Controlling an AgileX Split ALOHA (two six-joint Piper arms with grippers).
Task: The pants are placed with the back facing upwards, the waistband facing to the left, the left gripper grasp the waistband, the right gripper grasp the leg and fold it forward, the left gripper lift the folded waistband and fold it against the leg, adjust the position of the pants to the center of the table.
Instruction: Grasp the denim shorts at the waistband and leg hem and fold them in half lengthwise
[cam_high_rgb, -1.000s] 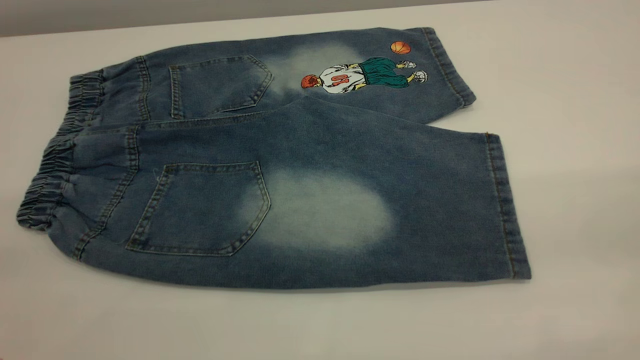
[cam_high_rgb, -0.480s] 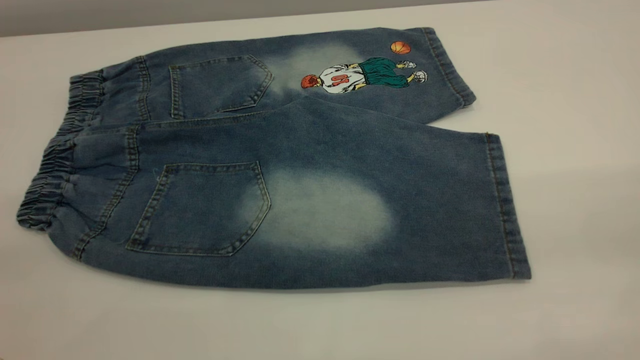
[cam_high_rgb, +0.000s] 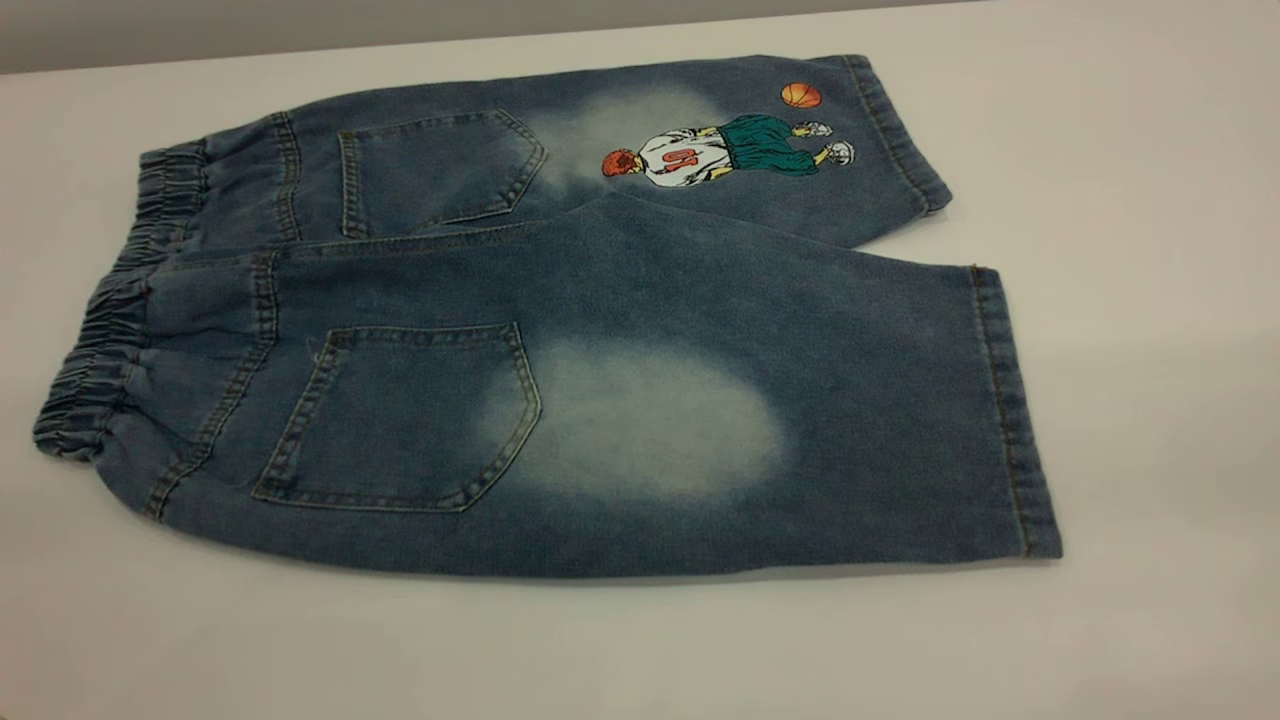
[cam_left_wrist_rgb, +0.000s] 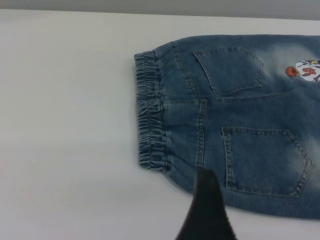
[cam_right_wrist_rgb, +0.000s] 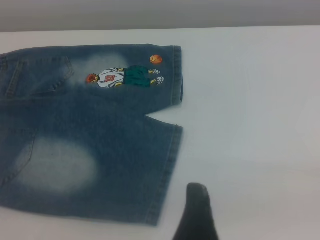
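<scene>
The blue denim pants (cam_high_rgb: 560, 300) lie flat on the white table (cam_high_rgb: 1150, 300), back pockets up. The ruched waistband (cam_high_rgb: 95, 360) points left. The plain leg (cam_high_rgb: 800, 420) with its pale patch lies nearest the front. The leg with the basketball player print (cam_high_rgb: 720, 150) lies behind it. Neither gripper shows in the exterior view. In the left wrist view, a black tip of my left gripper (cam_left_wrist_rgb: 206, 210) hangs over the pants' near edge, close to the waistband (cam_left_wrist_rgb: 150, 115). In the right wrist view, my right gripper (cam_right_wrist_rgb: 196, 212) sits over bare table beside the plain leg's hem (cam_right_wrist_rgb: 167, 170).
White table surface runs all round the pants, widest to the right and in front. The table's far edge (cam_high_rgb: 400, 42) meets a grey wall just behind the printed leg.
</scene>
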